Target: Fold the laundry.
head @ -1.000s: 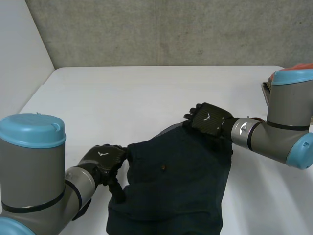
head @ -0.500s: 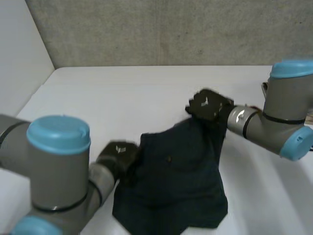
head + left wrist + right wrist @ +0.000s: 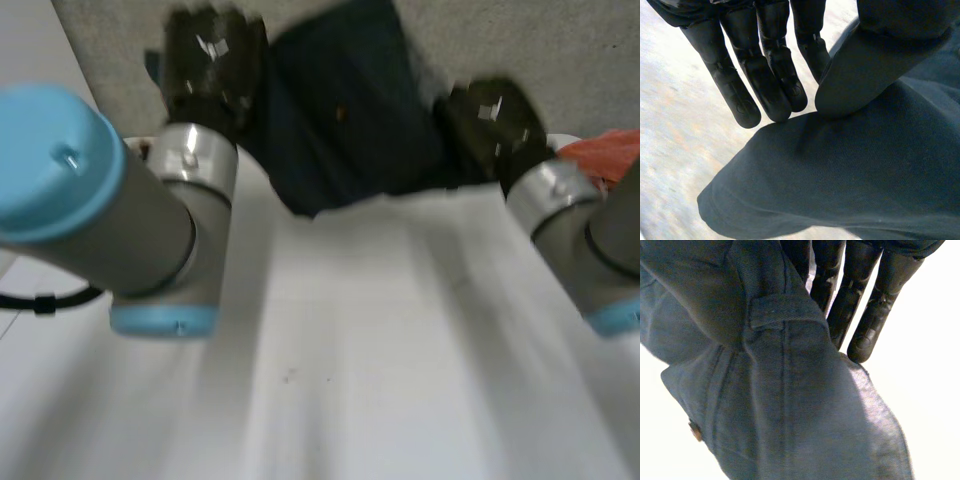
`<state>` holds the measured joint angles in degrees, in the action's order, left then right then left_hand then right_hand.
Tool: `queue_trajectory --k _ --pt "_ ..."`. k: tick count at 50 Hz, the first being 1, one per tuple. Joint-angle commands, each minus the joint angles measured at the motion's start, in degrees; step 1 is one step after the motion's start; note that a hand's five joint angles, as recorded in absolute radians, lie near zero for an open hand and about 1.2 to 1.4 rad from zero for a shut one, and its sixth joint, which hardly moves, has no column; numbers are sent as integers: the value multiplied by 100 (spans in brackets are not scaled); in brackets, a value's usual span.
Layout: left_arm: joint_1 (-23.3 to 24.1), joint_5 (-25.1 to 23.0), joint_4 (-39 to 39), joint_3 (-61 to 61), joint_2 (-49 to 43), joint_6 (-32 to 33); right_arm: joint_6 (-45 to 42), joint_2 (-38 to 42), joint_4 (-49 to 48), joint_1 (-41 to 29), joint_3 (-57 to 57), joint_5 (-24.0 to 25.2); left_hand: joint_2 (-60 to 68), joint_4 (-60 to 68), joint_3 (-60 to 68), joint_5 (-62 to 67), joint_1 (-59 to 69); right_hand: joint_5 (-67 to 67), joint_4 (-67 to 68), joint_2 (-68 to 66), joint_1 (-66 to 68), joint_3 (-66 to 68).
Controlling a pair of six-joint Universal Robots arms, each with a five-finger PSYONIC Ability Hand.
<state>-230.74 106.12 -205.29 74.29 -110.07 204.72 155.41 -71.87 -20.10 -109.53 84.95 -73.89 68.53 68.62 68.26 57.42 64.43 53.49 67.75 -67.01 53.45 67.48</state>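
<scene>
A dark blue garment (image 3: pixel 345 110) with stitched seams is held up between the left hand (image 3: pixel 210 65) and the right hand (image 3: pixel 490 125). Each side seems pinched between thumb and straight fingers.

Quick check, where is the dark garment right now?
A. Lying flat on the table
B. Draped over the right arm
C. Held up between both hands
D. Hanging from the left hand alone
C: in the head view the garment is stretched upright between the left hand and the right hand, and each wrist view shows cloth pinched at that hand's fingers.
</scene>
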Motion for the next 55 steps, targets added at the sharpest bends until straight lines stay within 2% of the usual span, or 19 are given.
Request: queue_trajectory --k 1,3,7,13,20,26,32,35,44,45,48,49,50,52,53,54,55 --pt "248 -136 121 1385 -234 -47 -1310 -134 489 388 1717 384 1147 1138 1174 1258 1557 -3017 -3442 3368 -2012 -3415" --pt "406 -145 121 1692 -339 -47 -1836 -134 489 484 1971 288 1147 1138 1174 1258 1557 -3738 -4164 4090 -2734 -4137" --pt "609 -145 130 2062 -366 -38 -2216 -161 524 590 2008 182 1147 1138 1174 1258 1557 -4482 -4908 4834 -3478 -4881" --pt "706 -136 279 2476 -252 -20 -2111 -494 787 538 1648 77 1147 1138 1174 1258 1557 -4668 -5093 5020 -3664 -5066" --pt "715 -136 446 2915 249 -38 -1295 -662 1666 239 515 164 1147 1138 1174 1258 1557 -4702 -5127 5053 -3697 -5100" --pt "732 -136 455 3249 723 -47 -854 181 2045 -349 -610 358 1147 1138 1174 1258 1557 -4718 -5144 5070 -3714 -5117" --pt "776 -136 481 3329 979 -55 -1275 963 2282 -1035 -1314 525 1147 1138 1174 1258 1557 -4903 -5329 5255 -3899 -5302" --pt "776 -136 490 3346 997 -47 -1539 1253 2265 -1202 -1559 604 1147 1138 1174 1258 1557 -4887 -5312 5239 -3883 -5285" --pt "776 -145 481 3469 979 -73 -1619 2194 2300 -1484 -2298 780 1147 1138 1174 1258 1557 -4719 -5145 5071 -3715 -5118" --pt "776 -145 473 3478 979 -73 -1636 2282 2300 -1484 -2351 762 1147 1138 1174 1258 1557 -4602 -5027 4954 -3598 -5000" --pt "750 -136 472 3487 970 -82 -1645 2555 2291 -1484 -2632 666 1147 1138 1174 1258 1557 -1533 -1959 1885 -529 -1932" --pt "741 -136 464 3487 970 -82 -1645 2590 2282 -1493 -2737 570 1147 1138 1174 1258 1557 1159 733 -807 2163 760" --pt "724 -118 464 3487 979 -82 -1645 2582 2273 -1493 -2764 543 1116 1107 1143 1227 1526 1646 1220 -1294 2650 1247" --pt "680 -101 455 3478 979 -82 -1654 2538 2265 -1493 -2774 490 -373 -381 -345 -262 38 1651 1225 -1299 2655 1252" --pt "662 -92 455 3470 979 -82 -1645 2416 2265 -1493 -2739 446 -1614 -1623 -1587 -1503 -1203 1651 1225 -1299 2655 1252" --pt "584 -74 438 3469 988 -73 -1645 2336 2273 -1493 -2695 420 -4224 -4233 -4197 -4113 -3814 1651 1225 -1299 2655 1252" --pt "513 -66 420 3461 988 -73 -1636 2231 2273 -1484 -2616 411 -5033 -5042 -5006 -4922 -4623 1651 1225 -1299 2655 1252"
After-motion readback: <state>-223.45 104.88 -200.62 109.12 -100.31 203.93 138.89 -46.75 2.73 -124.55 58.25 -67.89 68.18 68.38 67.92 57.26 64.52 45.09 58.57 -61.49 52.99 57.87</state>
